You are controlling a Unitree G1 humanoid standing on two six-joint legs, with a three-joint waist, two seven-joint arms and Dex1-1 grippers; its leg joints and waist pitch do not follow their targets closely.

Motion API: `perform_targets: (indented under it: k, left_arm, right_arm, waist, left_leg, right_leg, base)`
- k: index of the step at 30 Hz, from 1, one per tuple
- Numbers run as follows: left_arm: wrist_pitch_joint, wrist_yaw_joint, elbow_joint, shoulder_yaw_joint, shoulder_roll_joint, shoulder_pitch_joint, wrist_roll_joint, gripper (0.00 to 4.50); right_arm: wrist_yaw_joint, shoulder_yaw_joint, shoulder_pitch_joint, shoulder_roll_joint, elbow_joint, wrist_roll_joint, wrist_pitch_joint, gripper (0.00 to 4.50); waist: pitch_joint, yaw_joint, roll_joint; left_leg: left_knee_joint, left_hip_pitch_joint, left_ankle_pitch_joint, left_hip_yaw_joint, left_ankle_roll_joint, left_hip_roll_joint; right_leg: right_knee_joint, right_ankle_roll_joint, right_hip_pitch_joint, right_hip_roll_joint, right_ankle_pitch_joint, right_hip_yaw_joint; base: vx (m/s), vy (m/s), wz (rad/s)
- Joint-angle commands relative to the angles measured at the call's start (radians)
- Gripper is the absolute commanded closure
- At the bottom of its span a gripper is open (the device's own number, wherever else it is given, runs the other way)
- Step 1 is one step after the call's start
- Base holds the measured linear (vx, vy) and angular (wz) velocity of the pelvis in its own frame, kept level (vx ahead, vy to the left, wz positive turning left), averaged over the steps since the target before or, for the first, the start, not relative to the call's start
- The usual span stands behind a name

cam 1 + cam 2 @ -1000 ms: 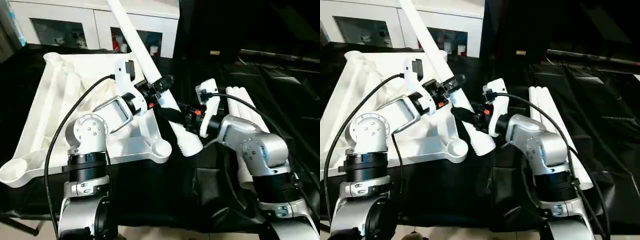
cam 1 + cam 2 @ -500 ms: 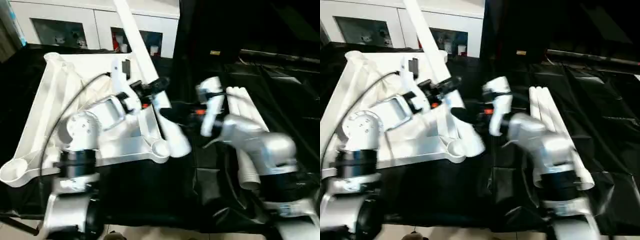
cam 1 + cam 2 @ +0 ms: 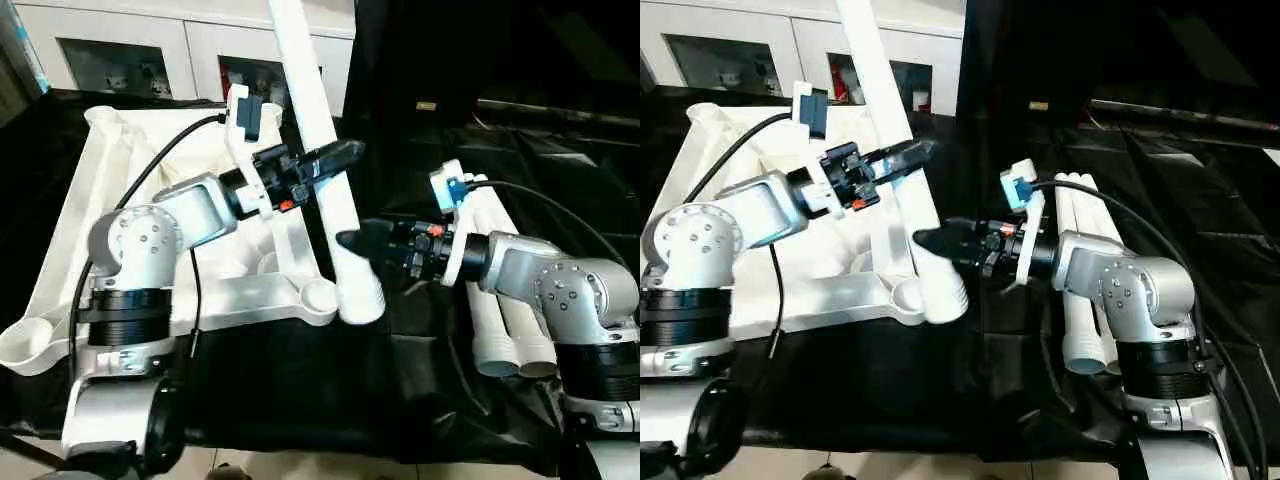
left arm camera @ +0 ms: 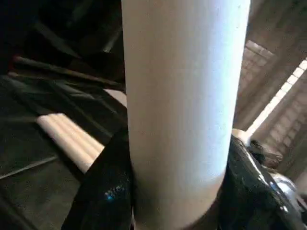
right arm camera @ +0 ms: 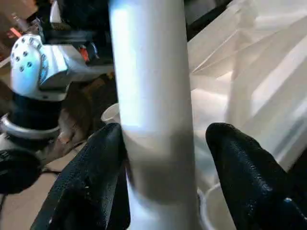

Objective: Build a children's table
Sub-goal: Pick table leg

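Note:
The children's table top (image 3: 100, 200) lies upside down on the left, white, with round corner sockets. My left gripper (image 3: 330, 160) is shut on a long white leg (image 3: 318, 120) that stands steeply. The leg's wide lower end (image 3: 360, 300) hangs just right of the near corner socket (image 3: 320, 295). My right gripper (image 3: 352, 243) is open, its fingers (image 5: 244, 177) either side of the leg's lower part (image 5: 153, 96), with a gap on one side. In the left wrist view both fingers (image 4: 103, 191) press the leg (image 4: 182, 120).
More white legs (image 3: 500, 310) lie side by side on the black-covered work table (image 3: 300, 400), under my right forearm. White cabinets with glass doors (image 3: 130, 50) stand behind. The table's front edge runs just below my arms.
The leg has tipped more upright and its lower end has swung left towards the near corner socket. My right gripper has opened a little around the leg.

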Motion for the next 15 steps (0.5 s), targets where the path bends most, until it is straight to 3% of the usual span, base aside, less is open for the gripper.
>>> perform_targets:
  k: [1,8,14,15]
  left_arm:
    - [-0.004,-0.049,-0.030,-0.023,0.001,-0.013,-0.033,2.65]
    - [-0.014,-0.058,-0.030,-0.028,0.002,-0.010,-0.033,2.66]
    - [-0.022,-0.067,-0.014,-0.032,0.006,-0.012,-0.024,2.66]
    - [-0.023,-0.067,-0.011,-0.032,0.007,-0.013,-0.023,2.66]
  right_arm:
    - [-0.005,0.013,0.006,-0.014,-0.017,0.013,0.030,1.71]
    - [-0.015,0.052,0.023,-0.017,-0.041,0.003,0.050,2.28]
    - [-0.043,0.058,0.024,-0.010,-0.041,-0.007,0.040,2.52]
    - [-0.048,0.055,0.022,-0.007,-0.038,-0.008,0.039,2.55]
  waist:
    - [-0.074,0.002,0.006]
    - [-0.074,0.003,0.006]
    - [-0.075,0.003,0.012]
    - [-0.075,0.002,0.009]
  left_leg:
    - [-0.063,0.007,-0.025,0.029,-0.007,-0.012]
    - [-0.064,0.005,-0.035,0.028,-0.019,-0.012]
    - [-0.064,0.006,-0.034,0.027,-0.024,-0.012]
    - [-0.063,0.005,-0.035,0.027,-0.024,-0.013]
  right_leg:
    - [-0.054,-0.244,0.066,-0.018,0.050,0.006]
    - [-0.055,-0.234,0.067,-0.018,0.036,0.006]
    - [-0.054,-0.234,0.066,-0.018,0.043,0.006]
    - [-0.055,-0.234,0.067,-0.017,0.045,0.006]
  base:
    - [0.000,0.000,0.00]
    - [0.000,0.000,0.00]
    - [0.000,0.000,0.00]
    - [0.000,0.000,0.00]
